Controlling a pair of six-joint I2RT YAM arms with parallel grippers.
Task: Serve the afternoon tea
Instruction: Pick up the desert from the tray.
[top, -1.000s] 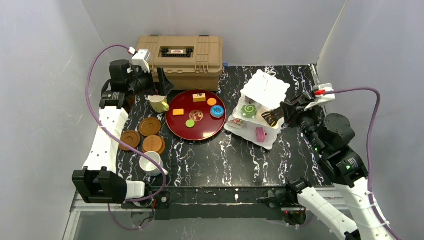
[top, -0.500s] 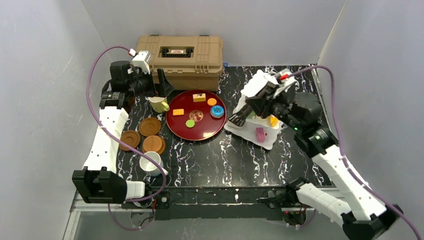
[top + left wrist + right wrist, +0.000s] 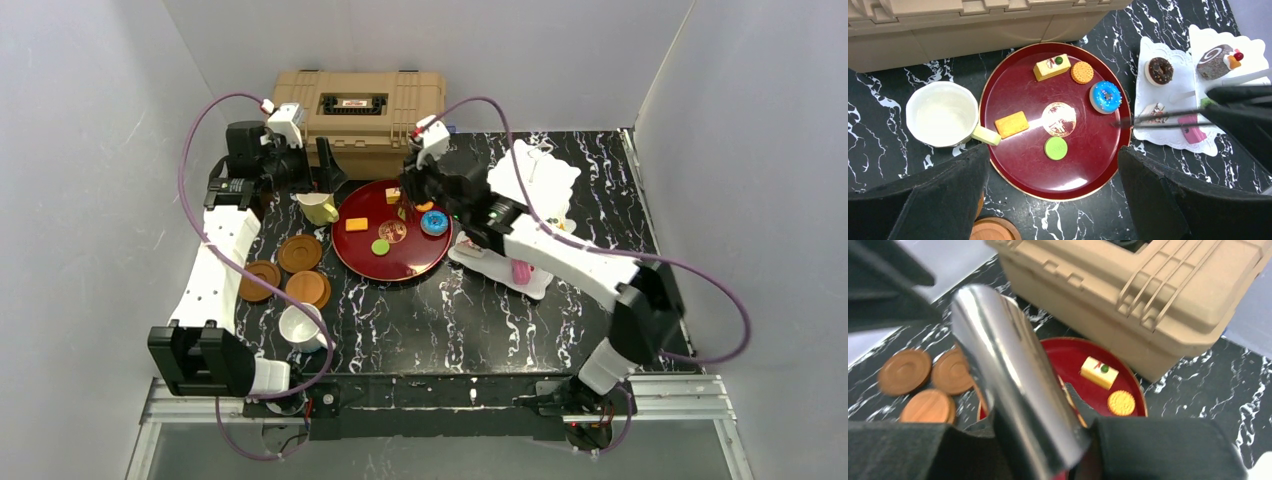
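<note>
Showing right gripper [image 3: 408, 203] jaws clamped on silver tongs [image 3: 1008, 380] over dark-red tray [image 3: 1013, 170]; left gripper [image 3: 1053, 165] jaws wide apart, holding nothing, above pale-yellow mug [image 3: 943, 120] and tray. On tray: blue doughnut [image 3: 1106, 96], yellow cake slice [image 3: 1051, 67]. Beside it, right: white tiered stand [image 3: 1148, 55] bearing chocolate doughnut [image 3: 1159, 71]. Left: brown saucers [image 3: 300, 253], white mug [image 3: 300, 325].

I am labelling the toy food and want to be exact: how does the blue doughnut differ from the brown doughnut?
Icing: the blue doughnut is bright blue, while the brown doughnut is dark chocolate brown.
Place: the blue doughnut lies on the dark-red tray, while the brown doughnut lies on a tier of the white stand.
Both are rings with coloured sprinkles, lying flat with the icing up.
</note>
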